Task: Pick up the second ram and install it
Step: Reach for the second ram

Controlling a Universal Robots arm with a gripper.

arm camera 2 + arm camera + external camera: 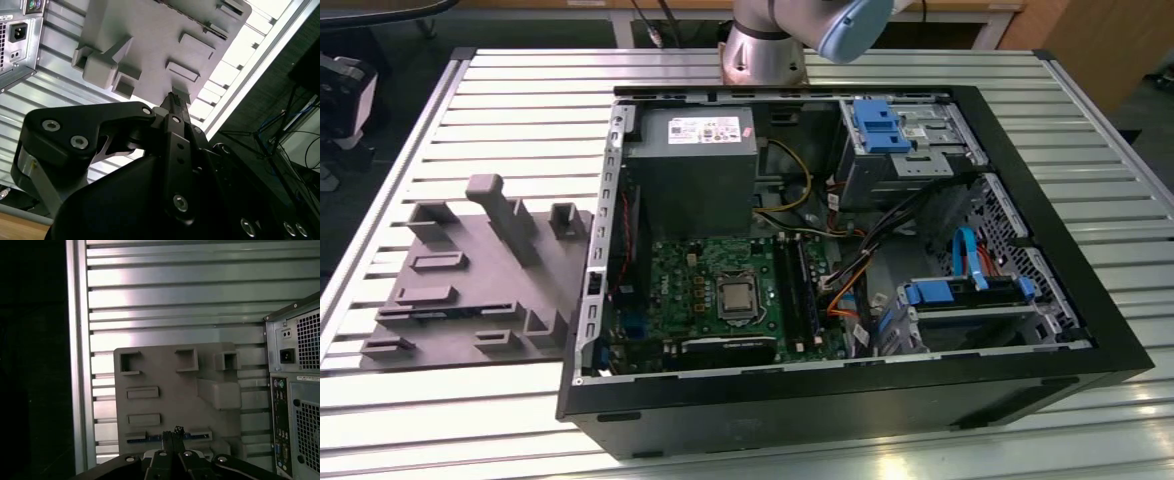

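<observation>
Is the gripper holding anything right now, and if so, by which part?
Nothing is held. The gripper is shut and empty, hovering above the grey fixture. What looks like the second ram sits in a slot there.

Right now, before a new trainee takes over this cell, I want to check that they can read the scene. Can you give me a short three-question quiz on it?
1. True or false: the computer case is open, with the motherboard showing.
2. The grey fixture lies: A) on the slatted table, to the exterior view's left of the case; B) inside the case; C) to the exterior view's right of the case.
3. In both wrist views, what lies straight ahead of the gripper?
Key: 1 true; 2 A; 3 the grey fixture.
</observation>
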